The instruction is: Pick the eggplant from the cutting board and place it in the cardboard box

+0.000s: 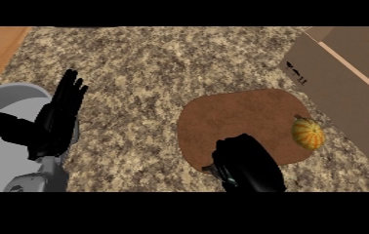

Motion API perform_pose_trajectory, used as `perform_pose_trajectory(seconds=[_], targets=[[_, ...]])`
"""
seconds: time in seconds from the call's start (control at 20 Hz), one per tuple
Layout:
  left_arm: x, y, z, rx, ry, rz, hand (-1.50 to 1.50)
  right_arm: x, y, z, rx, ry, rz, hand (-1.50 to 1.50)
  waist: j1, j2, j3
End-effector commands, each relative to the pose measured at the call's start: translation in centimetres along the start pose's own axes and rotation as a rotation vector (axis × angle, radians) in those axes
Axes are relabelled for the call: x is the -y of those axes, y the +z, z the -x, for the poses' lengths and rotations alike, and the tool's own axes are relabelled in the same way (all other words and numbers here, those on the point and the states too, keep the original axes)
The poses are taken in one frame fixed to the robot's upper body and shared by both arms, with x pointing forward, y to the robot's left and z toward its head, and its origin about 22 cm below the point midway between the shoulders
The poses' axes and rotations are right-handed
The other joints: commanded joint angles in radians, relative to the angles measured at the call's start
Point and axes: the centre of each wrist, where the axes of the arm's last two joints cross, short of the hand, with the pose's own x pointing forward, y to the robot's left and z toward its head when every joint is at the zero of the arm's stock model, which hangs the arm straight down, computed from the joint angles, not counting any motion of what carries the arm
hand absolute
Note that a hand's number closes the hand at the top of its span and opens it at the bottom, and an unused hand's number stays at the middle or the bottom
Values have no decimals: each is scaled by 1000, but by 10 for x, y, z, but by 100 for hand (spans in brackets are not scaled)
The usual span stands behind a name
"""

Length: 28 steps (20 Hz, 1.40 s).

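black handling marks on cardboard box [328, 77], unreadable

Small orange-yellow striped oval vegetable w/ green stem [308, 133] is seen lying at right edge of brown rounded cutting board [238, 121]; tan cardboard box [333, 77] just right of board.

The cardboard box [333, 82] runs off the right edge; the right robot hand [245, 164] hides its own fingers

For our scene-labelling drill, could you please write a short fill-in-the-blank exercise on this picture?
1. The orange-yellow vegetable lies on the brown ____.
2. The cardboard box stands at the view's ____ side.
3. The left hand rests with straight fingers, so it is ____.

Missing words: cutting board; right; open
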Motion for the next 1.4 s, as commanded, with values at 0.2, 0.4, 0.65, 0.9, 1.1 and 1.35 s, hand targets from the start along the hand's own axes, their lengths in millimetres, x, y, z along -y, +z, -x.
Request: perform_pose_trajectory(seconds=[0.2,0.4,0.65,0.9,1.1,1.35], targets=[[4,-2,-19,9,1,-9,0,38,57,-27,159,148,144,150,0,3,0],[9,3,-4,17,16,1,0,54,81,-44,118,-1,288,150,-3,2,0],[-22,5,4,8,-1,-4,0,94,93,-32,-27,-137,516,150,1,6,-1],[-5,-4,-7,-9,-2,-5,0,122,92,-9,-156,-149,640,150,1,7,0],[-1,0,-18,18,28,12,0,156,89,9,-247,-155,655,150,8,6,0],[4,-6,-7,7,12,7,0,184,77,75,-316,-190,660,150,6,8,0]])
